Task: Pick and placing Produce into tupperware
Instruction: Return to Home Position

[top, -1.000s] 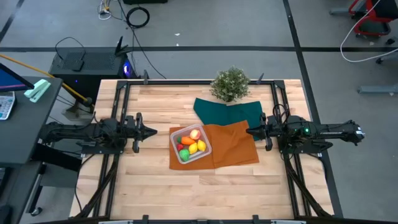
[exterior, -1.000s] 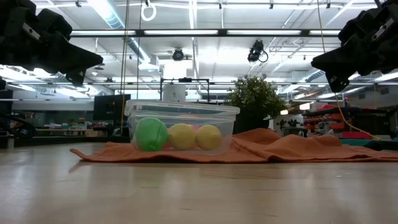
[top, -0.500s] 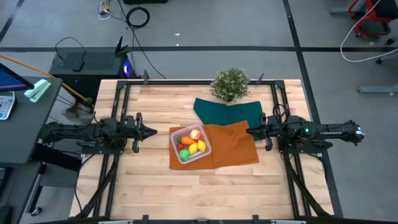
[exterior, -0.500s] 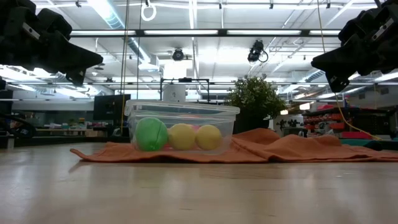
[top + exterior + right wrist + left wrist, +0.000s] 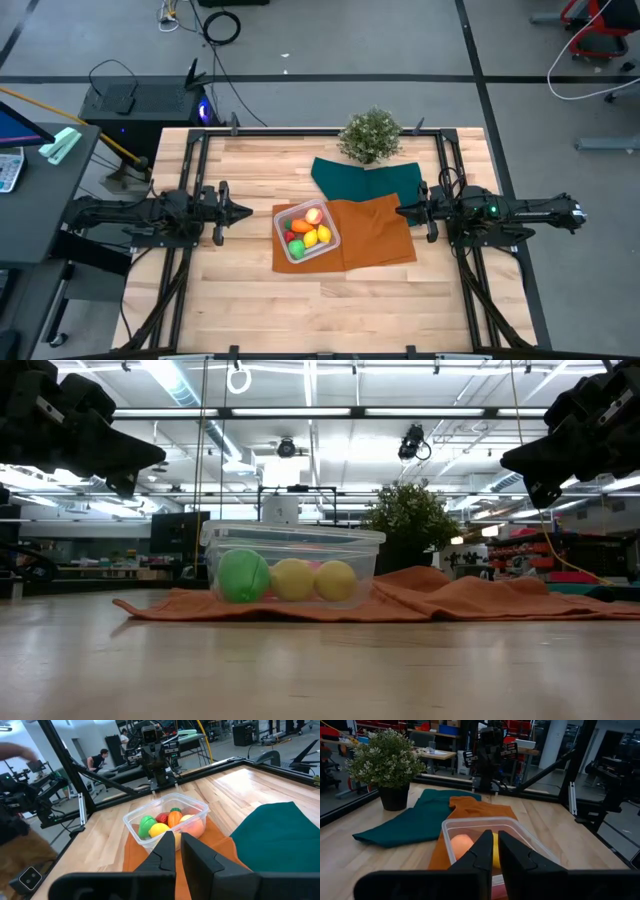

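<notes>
The clear, shallow, square plastic tupperware (image 5: 277,232) sits just to the 9 o'clock side of the middle of the pale wooden table (image 5: 250,300). It rests on one end of a rumpled orange cloth (image 5: 380,235) that spreads away toward 3 o'clock.

All the produce lies inside it:
- The pale peach-red round fruit (image 5: 313,215) is in the 1 o'clock corner.
- The orange carrot (image 5: 302,226) lies across the middle.
- Two yellow lemons (image 5: 322,235) sit toward 4 o'clock.
- The green ball (image 5: 296,249) is at 7 o'clock.
- The tiny red piece (image 5: 290,237) is by the 9 o'clock wall.

A dark green cloth (image 5: 365,180) lies at 1 o'clock from the container, meeting the orange one. A bushy grey-green potted plant (image 5: 371,134) stands at the table's 12 o'clock edge.

The left gripper (image 5: 245,211) hangs at 9 o'clock from the container and the right gripper (image 5: 400,210) at 3 o'clock — each points inward at it. The low view shows both well above the tabletop. In each wrist view the two dark fingers are drawn together with only a thin slit between them, and they hold nothing.
</notes>
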